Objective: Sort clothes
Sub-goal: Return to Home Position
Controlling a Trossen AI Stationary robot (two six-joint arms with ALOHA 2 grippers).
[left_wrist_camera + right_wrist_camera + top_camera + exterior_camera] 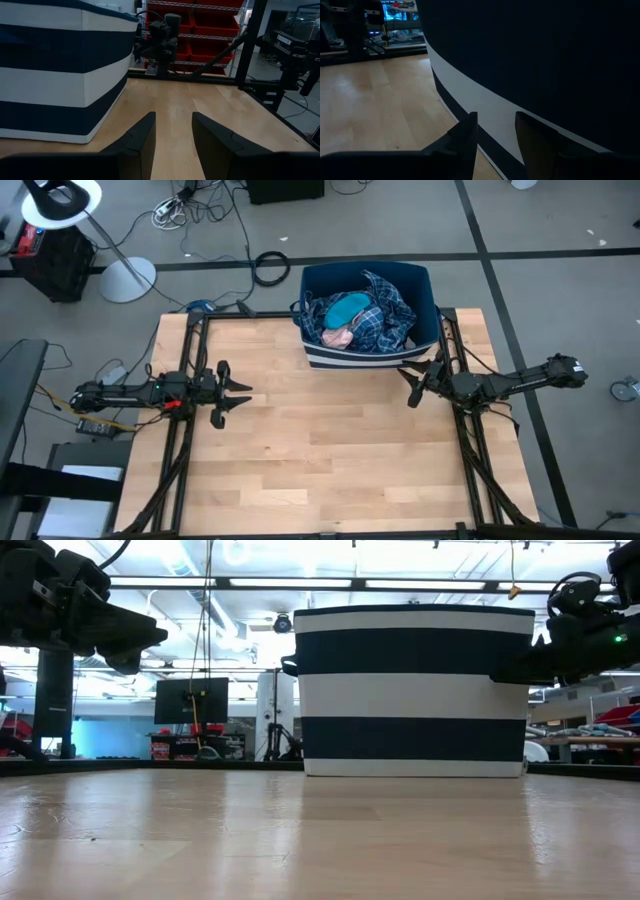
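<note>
The clothes lie piled inside a dark blue and white striped bin [428, 310] at the table's far edge: a blue plaid shirt [385, 320], a teal piece [347, 309] on top and a pink piece [338, 337] below it. My left gripper [238, 395] is open and empty over the table's left side, pointing right. My right gripper [411, 385] is open and empty close to the bin's near right corner [485, 110], pointing left. In the low view the bin [410, 690] hides the clothes.
The wooden table [320, 460] is bare in front of the bin. The bin's striped wall [55, 75] stands close to the left gripper's line of sight. A lamp stand [125, 275] and cables [270, 268] lie on the floor beyond the table.
</note>
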